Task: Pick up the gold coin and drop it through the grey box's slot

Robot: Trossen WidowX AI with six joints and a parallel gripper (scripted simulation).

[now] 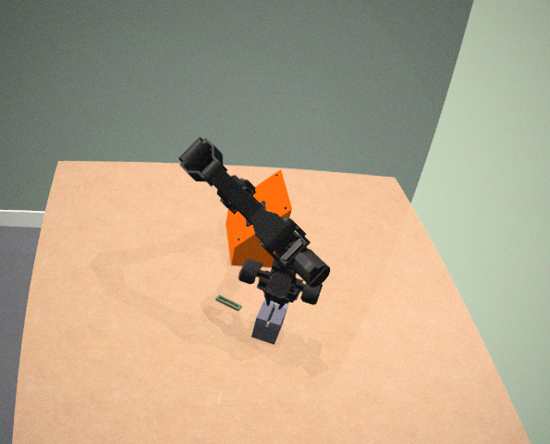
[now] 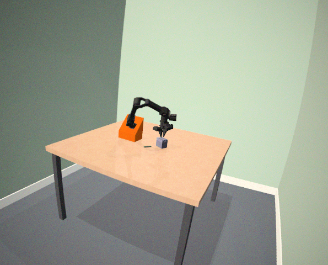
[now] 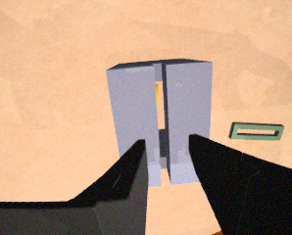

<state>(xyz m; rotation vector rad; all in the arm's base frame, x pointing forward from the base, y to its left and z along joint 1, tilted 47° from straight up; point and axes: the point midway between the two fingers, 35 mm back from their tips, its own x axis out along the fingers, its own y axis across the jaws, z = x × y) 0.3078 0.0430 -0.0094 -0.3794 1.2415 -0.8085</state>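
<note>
Yellow sliver in the wrist view: that's the coin point(image 1: 267, 323) point(image 3: 157, 96), seen through the slot of the grey box point(image 1: 278, 314) point(image 2: 160, 142) point(image 3: 131, 98). Reads as dropped through and inside; how deep it sits or whether it leans, can't tell.

Gripper point(image 1: 275, 305) point(image 2: 161, 137) point(image 3: 168, 144) fingers are spread apart, nothing between them, tips pointing down over the lid. Touching the lid or just above, can't tell.

Key relation: in the wrist view the coin lies at about 12 o'clock from the fingertips, slightly toward 11. Slot's long axis runs roughly 12 to 6, and the visible yellow edge follows it. Fingers stand either side of that line, one at 9, one at 3.

Green holder point(image 1: 228, 302) point(image 2: 147, 146) point(image 3: 256, 131) sits apart from the box at 3 o'clock, no coin in it.

My call: drop looks done, release step at its end. Next is straight up, no sideways sweep, else a fingertip could catch the lid and shift the box.
</note>
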